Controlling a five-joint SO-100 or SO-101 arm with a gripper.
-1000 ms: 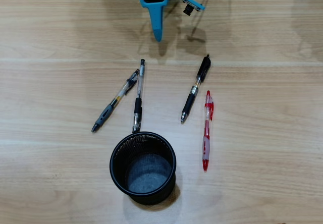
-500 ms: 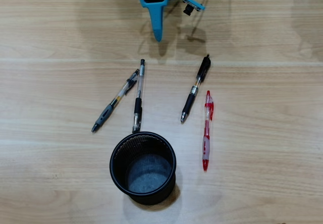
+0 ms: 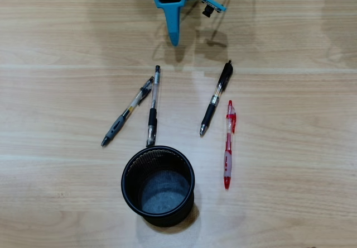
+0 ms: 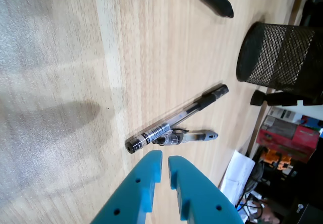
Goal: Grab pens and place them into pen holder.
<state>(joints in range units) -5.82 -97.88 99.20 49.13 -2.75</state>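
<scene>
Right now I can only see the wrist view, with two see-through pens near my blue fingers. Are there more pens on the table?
Observer: Yes. The overhead view shows four pens in all. One is a red-and-clear plastic pen, which your view misses.
Operator: Where is the red one?
Observer: In the overhead view it lies to the right of the black wire-mesh pen holder, not touching it, and just right of a black plastic pen.
Operator: Is anything inside the holder yet?
Observer: No. From above, the holder is empty down to its bottom.
</scene>
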